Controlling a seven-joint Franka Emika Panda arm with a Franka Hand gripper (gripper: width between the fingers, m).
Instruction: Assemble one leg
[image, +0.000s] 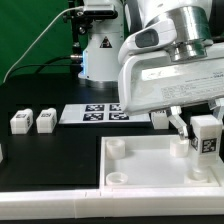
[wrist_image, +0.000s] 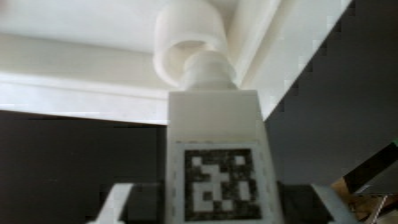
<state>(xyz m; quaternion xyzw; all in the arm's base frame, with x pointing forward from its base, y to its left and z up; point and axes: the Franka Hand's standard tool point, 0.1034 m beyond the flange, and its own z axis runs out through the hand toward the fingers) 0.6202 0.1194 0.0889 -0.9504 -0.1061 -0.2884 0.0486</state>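
Note:
My gripper (image: 204, 142) is shut on a leg (image: 206, 134), a small white block with a black-and-white tag, and holds it upright over the right part of the big white slab (image: 150, 178). In the wrist view the leg (wrist_image: 217, 120) runs out between my fingers (wrist_image: 121, 200), tag facing the camera. Its round peg end (wrist_image: 201, 68) is at or touching a round corner socket (wrist_image: 187, 28) of the slab (wrist_image: 71, 70). Two more legs (image: 22, 121) (image: 46, 120) lie on the black table at the exterior view's left. Another leg (image: 160, 118) lies behind the slab.
The marker board (image: 93, 113) lies flat on the table behind the slab. Round sockets (image: 118, 150) show at the slab's left corners. A white block (image: 1, 151) sits at the exterior view's left edge. A lamp-like stand (image: 98, 50) and cables are at the back.

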